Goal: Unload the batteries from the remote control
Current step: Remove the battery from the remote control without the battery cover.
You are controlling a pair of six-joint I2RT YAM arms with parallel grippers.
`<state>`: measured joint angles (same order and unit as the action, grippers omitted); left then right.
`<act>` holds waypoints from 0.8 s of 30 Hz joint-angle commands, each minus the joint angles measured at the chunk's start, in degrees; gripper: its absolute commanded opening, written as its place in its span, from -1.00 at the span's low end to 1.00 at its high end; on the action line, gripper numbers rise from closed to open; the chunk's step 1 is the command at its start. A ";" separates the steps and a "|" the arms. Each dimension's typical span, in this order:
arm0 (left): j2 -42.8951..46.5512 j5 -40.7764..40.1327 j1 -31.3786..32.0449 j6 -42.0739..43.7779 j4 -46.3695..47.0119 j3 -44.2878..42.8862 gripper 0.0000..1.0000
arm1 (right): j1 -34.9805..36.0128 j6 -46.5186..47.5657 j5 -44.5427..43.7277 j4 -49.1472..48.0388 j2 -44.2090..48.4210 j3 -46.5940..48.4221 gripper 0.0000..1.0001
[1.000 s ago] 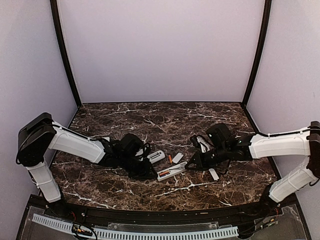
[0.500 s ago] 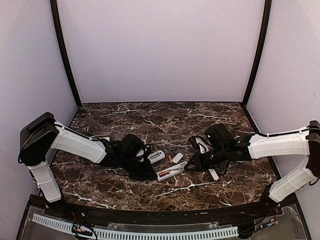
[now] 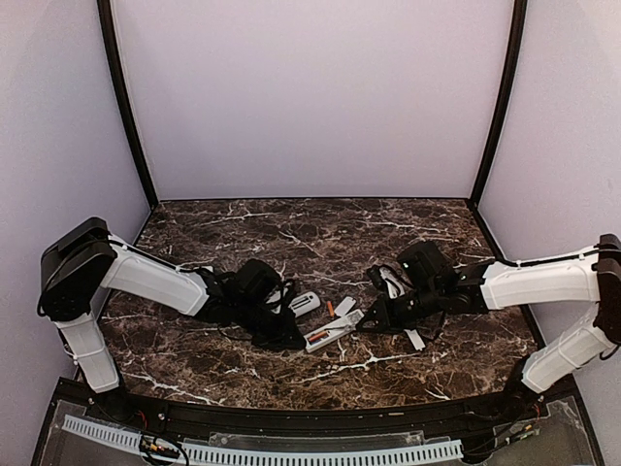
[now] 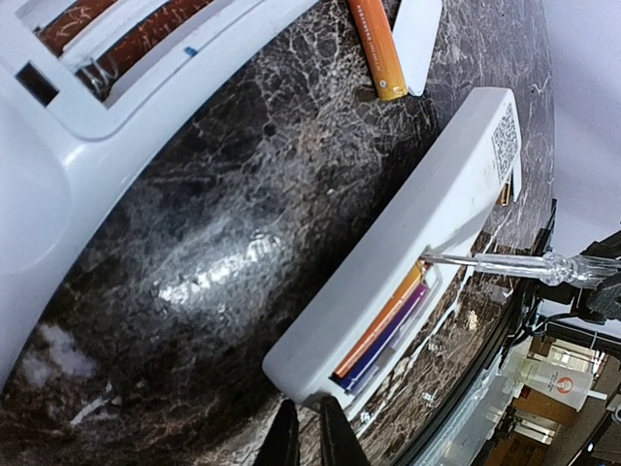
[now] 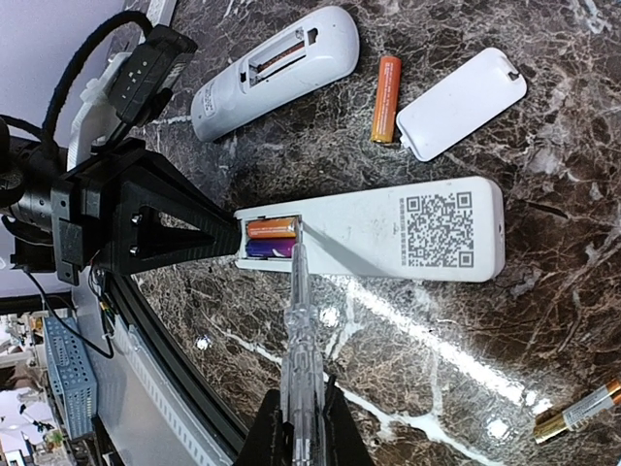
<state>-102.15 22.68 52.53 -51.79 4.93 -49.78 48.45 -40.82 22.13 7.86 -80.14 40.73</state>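
the screwdriver [image 5: 299,340] tip could skid off the orange battery and gouge the compartment, or lever the whole remote [image 5: 388,233] sideways, since nothing clamps it down. the right gripper [image 5: 299,427] is closed tight on the clear handle. the left gripper [image 4: 309,442] is pinched almost together on nothing, its tips right at the remote's open end (a brace, i judge, not a grip). the batteries [image 5: 270,239], one orange and one purple, lie side by side in the compartment just beyond those left tips, with the blade tip at the orange one's far end.
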 commanded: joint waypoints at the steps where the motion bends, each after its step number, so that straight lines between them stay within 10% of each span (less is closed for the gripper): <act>1: -1.37 -0.60 -0.15 1.51 -2.29 -1.37 -0.82 | 0.69 -2.70 4.05 -4.96 0.71 -1.83 -1.00; 24: -1.39 -1.85 -0.15 2.31 -4.14 -1.99 -0.87 | 0.68 -5.15 7.61 -7.63 1.41 -1.97 -1.00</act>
<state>-102.54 23.07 52.53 -50.35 2.57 -51.16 48.45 -45.56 27.22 1.37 -79.42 39.05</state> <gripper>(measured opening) 0.066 0.084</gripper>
